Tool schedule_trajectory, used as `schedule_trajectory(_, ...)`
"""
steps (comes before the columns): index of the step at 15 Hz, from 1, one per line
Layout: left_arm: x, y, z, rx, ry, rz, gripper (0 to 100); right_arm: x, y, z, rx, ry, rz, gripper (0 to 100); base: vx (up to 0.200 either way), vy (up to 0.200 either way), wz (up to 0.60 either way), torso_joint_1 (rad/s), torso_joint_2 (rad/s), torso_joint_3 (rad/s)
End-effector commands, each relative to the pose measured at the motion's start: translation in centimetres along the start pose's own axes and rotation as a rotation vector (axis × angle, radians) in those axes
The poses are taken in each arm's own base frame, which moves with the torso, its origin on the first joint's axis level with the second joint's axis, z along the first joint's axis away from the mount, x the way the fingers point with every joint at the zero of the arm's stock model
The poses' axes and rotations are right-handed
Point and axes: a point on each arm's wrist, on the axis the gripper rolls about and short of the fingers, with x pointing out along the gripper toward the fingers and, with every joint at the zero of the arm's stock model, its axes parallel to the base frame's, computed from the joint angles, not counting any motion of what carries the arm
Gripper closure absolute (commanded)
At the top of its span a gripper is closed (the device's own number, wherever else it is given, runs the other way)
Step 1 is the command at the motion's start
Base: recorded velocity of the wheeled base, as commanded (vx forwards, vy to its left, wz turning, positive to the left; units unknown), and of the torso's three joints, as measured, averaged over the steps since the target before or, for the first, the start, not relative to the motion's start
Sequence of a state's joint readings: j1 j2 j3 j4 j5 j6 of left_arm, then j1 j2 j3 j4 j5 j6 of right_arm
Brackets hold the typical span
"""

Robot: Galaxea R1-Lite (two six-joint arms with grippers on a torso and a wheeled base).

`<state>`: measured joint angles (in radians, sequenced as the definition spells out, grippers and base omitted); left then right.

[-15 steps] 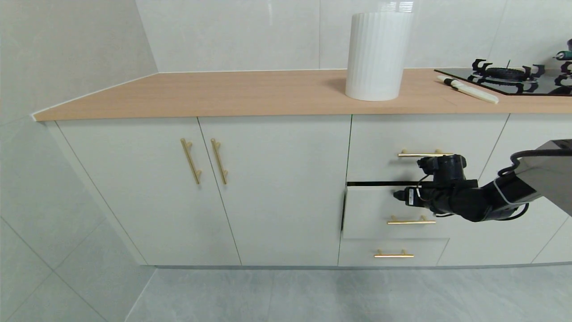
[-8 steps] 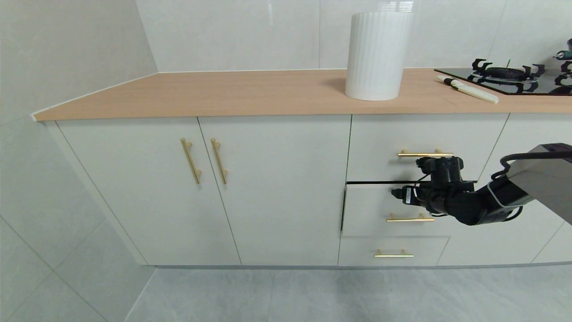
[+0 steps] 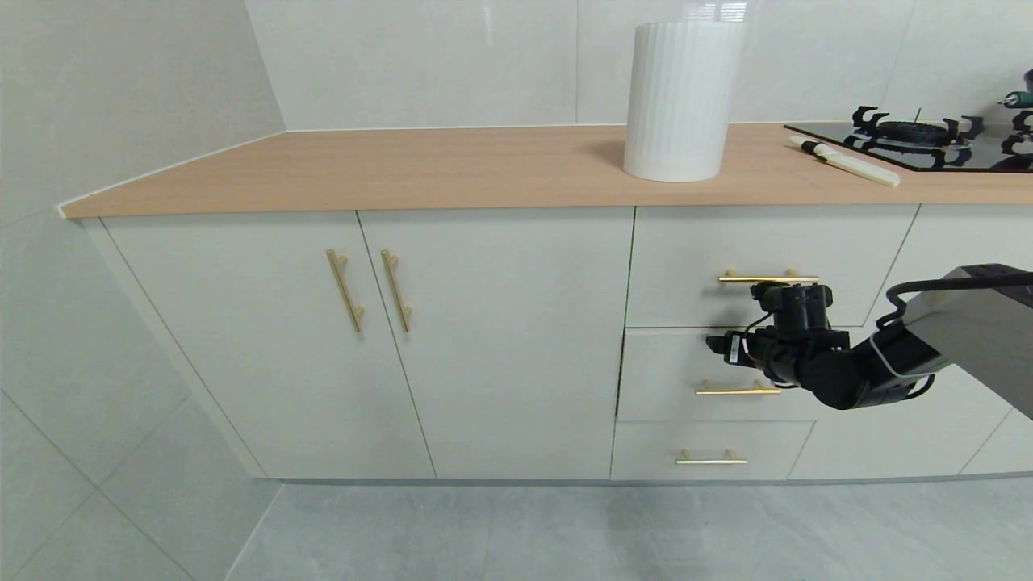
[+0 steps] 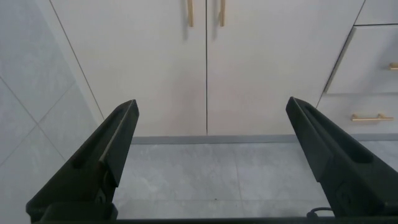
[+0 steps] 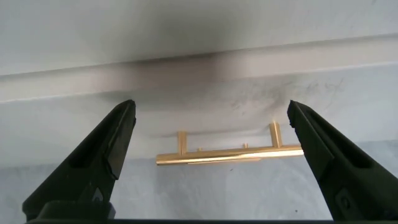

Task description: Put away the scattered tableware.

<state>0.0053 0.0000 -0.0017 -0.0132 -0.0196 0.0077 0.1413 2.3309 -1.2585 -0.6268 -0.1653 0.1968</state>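
- In the head view, the wooden tabletop [image 3: 403,169] is seen carrying one white ribbed container [image 3: 682,101], at about 1 o'clock from the picture's centre.
- One cream-coloured utensil [image 3: 843,160] is seen lying flat on the tabletop at 3 o'clock of the container, just beside the black hob [image 3: 920,137].
- Below the tabletop, two cabinet doors [image 3: 363,347] are counted, each with one upright gold handle.
- At 3 o'clock of the doors, three stacked drawers are counted, each with one level gold handle. Five handles are counted in all.
- The right gripper [image 3: 717,345] is held at the front of the middle drawer [image 3: 670,379], at 12 o'clock of that drawer's handle [image 3: 738,390].
- The drawer front is seen almost flush, with a thin dark slit down its edge at 9 o'clock.
- In the right wrist view, the right gripper [image 5: 210,106] is shown with its fingers spread wide and nothing between them.
- The same gold handle [image 5: 233,154] is seen close up on two short posts, with a shadowed seam past it. Whether the fingertips touch the drawer front cannot be told.
- In the left wrist view, the left gripper [image 4: 211,102] is likewise shown spread wide and empty, held low over the grey tiled floor [image 4: 205,180] and facing the two doors.
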Motion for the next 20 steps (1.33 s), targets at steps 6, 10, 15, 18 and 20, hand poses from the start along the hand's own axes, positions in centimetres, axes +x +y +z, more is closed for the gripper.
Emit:
schedule_trajectory(6, 0.0, 0.0, 0.0, 0.000, 0.001, 0.000, 0, -0.4, 0.1, 1.0, 0.020, -0.057, 0.003, 0, 0.000, 0.000, 0.00, 0.000, 0.00, 0.000)
schedule_trajectory(10, 0.0, 0.0, 0.0, 0.000, 0.000, 0.000, 0, -8.4, -0.3, 6.1, 0.034, -0.175, 0.005, 0, 0.000, 0.000, 0.00, 0.000, 0.00, 0.000)
schedule_trajectory(15, 0.0, 0.0, 0.0, 0.000, 0.000, 0.000, 0, -27.2, -2.8, 8.4, -0.057, -0.433, -0.034, 0, 0.000, 0.000, 0.00, 0.000, 0.00, 0.000)
schedule_trajectory(18, 0.0, 0.0, 0.0, 0.000, 0.000, 0.000, 0, -35.1, -5.1, 4.2, -0.147, -0.520, -0.049, 0, 0.000, 0.000, 0.00, 0.000, 0.00, 0.000)
schedule_trajectory(20, 0.0, 0.0, 0.0, 0.000, 0.000, 0.000, 0, -37.9, -6.3, 1.4, -0.180, -0.520, -0.085, 0, 0.000, 0.000, 0.00, 0.000, 0.00, 0.000)
